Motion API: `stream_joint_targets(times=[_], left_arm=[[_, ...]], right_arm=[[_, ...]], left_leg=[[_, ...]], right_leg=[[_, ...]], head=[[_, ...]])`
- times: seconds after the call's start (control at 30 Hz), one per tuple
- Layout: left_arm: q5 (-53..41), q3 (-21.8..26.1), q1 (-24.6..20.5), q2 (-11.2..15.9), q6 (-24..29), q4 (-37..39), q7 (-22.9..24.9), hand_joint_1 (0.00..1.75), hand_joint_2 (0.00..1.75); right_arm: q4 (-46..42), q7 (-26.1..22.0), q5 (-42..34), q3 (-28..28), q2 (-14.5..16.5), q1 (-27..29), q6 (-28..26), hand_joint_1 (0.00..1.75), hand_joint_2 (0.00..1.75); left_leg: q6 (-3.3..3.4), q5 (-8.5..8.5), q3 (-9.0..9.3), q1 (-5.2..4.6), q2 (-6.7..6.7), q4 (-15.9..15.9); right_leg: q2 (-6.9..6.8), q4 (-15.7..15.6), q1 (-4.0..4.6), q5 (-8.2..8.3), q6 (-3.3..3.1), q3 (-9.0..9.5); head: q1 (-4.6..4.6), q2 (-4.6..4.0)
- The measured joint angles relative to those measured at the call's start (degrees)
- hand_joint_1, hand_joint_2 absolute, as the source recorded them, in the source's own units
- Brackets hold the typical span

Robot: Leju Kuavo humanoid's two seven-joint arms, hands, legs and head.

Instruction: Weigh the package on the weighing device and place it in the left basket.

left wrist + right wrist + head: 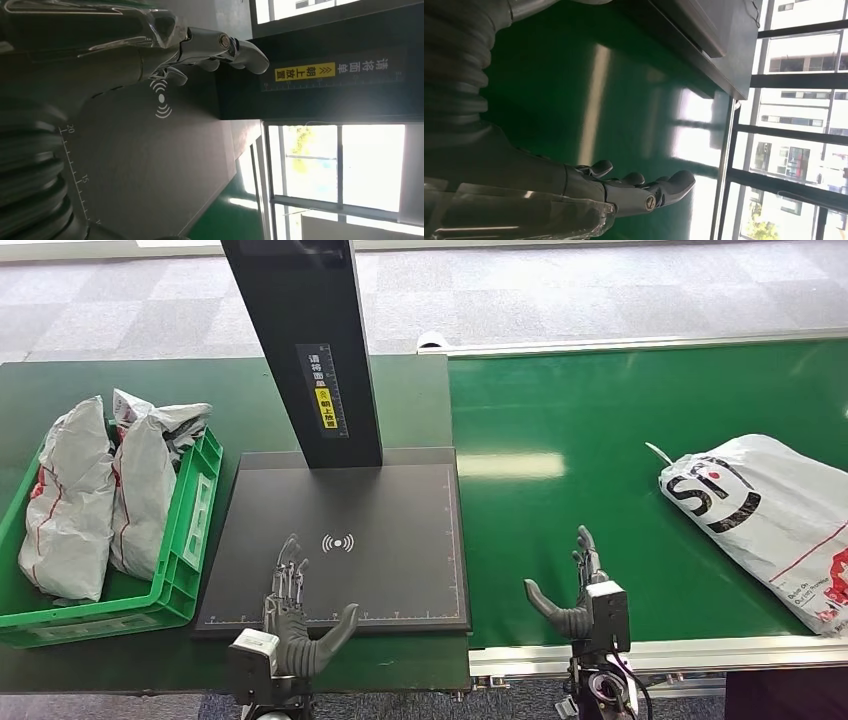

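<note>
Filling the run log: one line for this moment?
left hand open over scale | right hand open over belt | package on belt, unweighed

The head view looks down from high up at the scale point(335, 540) and green belt point(600, 490). Each wrist view sits close behind its own hand, turned sideways. The left wrist view shares the scale.

Package point(775, 520): crinkled glossy plastic film. Scale point(340, 540): matt dark plate. Belt point(600, 440): smooth, glossy green. Basket point(185, 540): green moulded plastic.
</note>
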Motion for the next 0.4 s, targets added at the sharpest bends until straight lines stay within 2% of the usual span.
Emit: stream_joint_targets(times=[0.17, 0.4], left_arm=[[-0.08, -0.44, -0.33, -0.05, -1.24, 0.96, 0.0, 0.0, 1.75], [-0.08, -0.48, -0.35, -0.04, -1.38, 1.67, 0.0, 0.0, 1.75]], right_arm=[[0.04, 0.42, 1.62, -0.95, -0.22, 1.08, -2.36, 0.0, 1.75], [-0.19, 0.57, 2.14, -1.66, -0.5, 2.74, -2.75, 0.0, 1.75]], left_leg=[[0.0, 0.0, 0.0, 0.01, -0.01, 0.0], [0.0, 0.0, 0.0, 0.0, 0.0, 0.0]], right_leg=[[0.0, 0.0, 0.0, 0.0, 0.0, 0.01], [0.0, 0.0, 0.0, 0.0, 0.0, 0.01]], head=[[0.0, 0.0], [0.0, 0.0]])
